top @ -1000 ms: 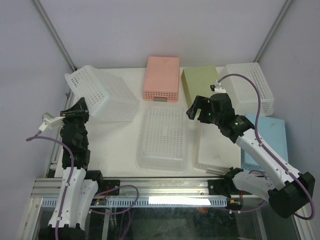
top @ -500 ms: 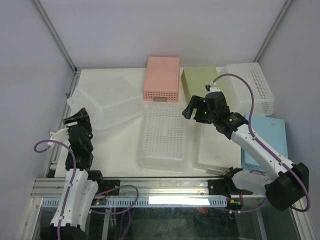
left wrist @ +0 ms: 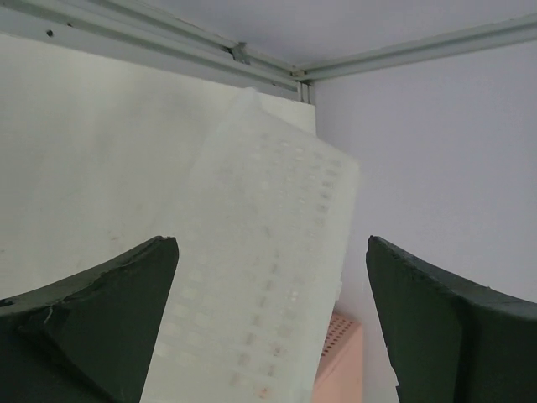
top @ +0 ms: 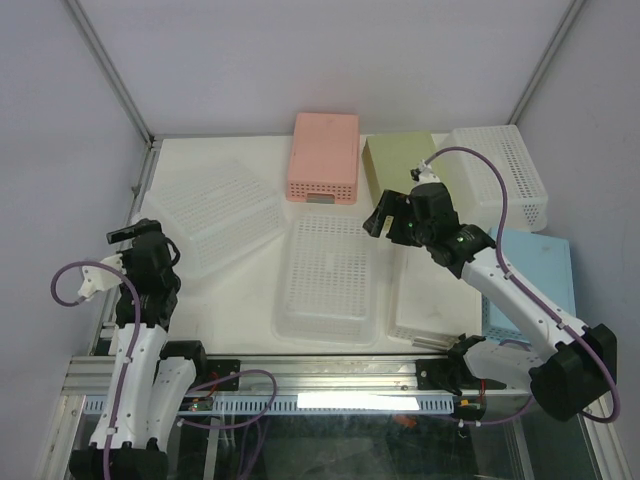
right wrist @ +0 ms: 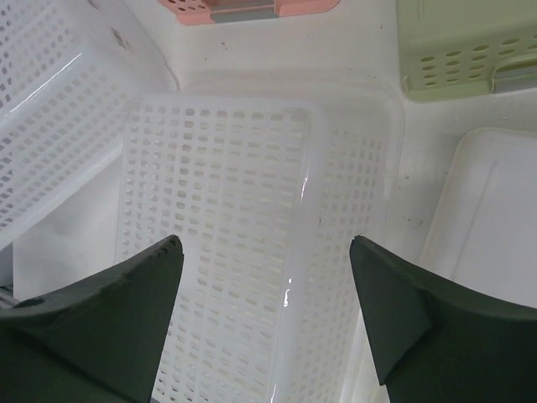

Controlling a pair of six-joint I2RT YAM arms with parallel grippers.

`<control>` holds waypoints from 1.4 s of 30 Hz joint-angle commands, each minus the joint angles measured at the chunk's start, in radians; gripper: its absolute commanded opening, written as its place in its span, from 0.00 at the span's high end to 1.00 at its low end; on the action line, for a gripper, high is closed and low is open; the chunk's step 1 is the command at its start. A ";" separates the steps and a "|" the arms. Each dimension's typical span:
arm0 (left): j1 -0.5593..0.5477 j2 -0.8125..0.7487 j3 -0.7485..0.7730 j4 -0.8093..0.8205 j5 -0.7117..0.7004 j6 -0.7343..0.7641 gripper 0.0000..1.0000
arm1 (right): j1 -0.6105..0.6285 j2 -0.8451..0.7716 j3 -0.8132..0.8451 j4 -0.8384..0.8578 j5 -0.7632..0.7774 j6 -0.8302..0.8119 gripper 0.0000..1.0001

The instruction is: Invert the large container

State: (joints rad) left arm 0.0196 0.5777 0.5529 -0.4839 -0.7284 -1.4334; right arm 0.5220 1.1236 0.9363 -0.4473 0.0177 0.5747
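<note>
The large container, a white perforated basket, lies bottom-up on the left of the table; in the left wrist view the large container stretches away ahead of the fingers. My left gripper is open just off its near-left corner, touching nothing. In its wrist view my left gripper has its jaws wide apart. My right gripper hovers open over the far edge of a second white basket in the middle. In its wrist view my right gripper holds nothing above that basket.
A pink container and a green one sit at the back. Another white basket stands at the back right, a light-blue box at the right edge, and a flat white tray right of the middle basket.
My left gripper opened and let go of the large container, then drew back toward the near left. The container dropped from a tilt to lying flat, bottom up. The right gripper shifted slightly left.
</note>
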 commanded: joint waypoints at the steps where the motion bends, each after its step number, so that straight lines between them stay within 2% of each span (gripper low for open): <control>1: 0.001 0.086 0.100 -0.184 -0.120 -0.040 0.01 | -0.002 0.010 0.005 0.062 -0.013 0.003 0.15; 4: 0.001 0.162 0.136 -0.213 -0.083 -0.035 0.01 | -0.001 0.019 0.016 0.057 -0.021 -0.004 0.14; 8: 0.001 0.294 0.246 -0.336 -0.074 -0.040 0.01 | -0.001 0.001 0.013 0.047 -0.004 -0.009 0.13; 10: 0.000 0.334 0.311 -0.322 -0.044 0.063 0.01 | -0.002 -0.009 0.014 0.041 0.008 -0.020 0.12; 12: 0.001 0.371 0.376 -0.226 0.026 0.260 0.01 | -0.002 -0.009 0.029 0.027 0.042 -0.056 0.11; 15: -0.026 0.469 0.510 -0.179 0.153 0.479 0.01 | -0.008 0.019 0.094 -0.036 0.179 -0.128 0.05; 17: -0.120 0.540 0.594 -0.194 0.141 0.572 0.01 | -0.017 0.048 0.156 -0.094 0.357 -0.148 0.01; 20: -0.343 0.621 0.690 -0.224 0.028 0.636 0.01 | -0.051 0.102 0.257 -0.195 0.594 -0.103 0.01; 23: -0.530 0.705 0.734 -0.223 0.046 0.690 0.01 | -0.146 0.134 0.324 -0.258 0.611 -0.046 0.01; 26: -0.664 0.769 0.729 -0.227 0.057 0.698 0.01 | -0.237 0.143 0.337 -0.284 0.528 0.036 0.01; 30: -0.768 0.773 0.654 -0.213 0.071 0.672 0.01 | -0.244 0.141 0.295 -0.275 0.498 0.070 0.01; 36: -0.799 0.735 0.487 -0.172 0.109 0.582 0.01 | -0.244 0.111 0.271 -0.268 0.566 0.065 0.01; 42: -0.815 0.700 0.458 -0.104 0.116 0.589 0.01 | -0.243 0.052 0.242 -0.215 0.570 0.058 0.01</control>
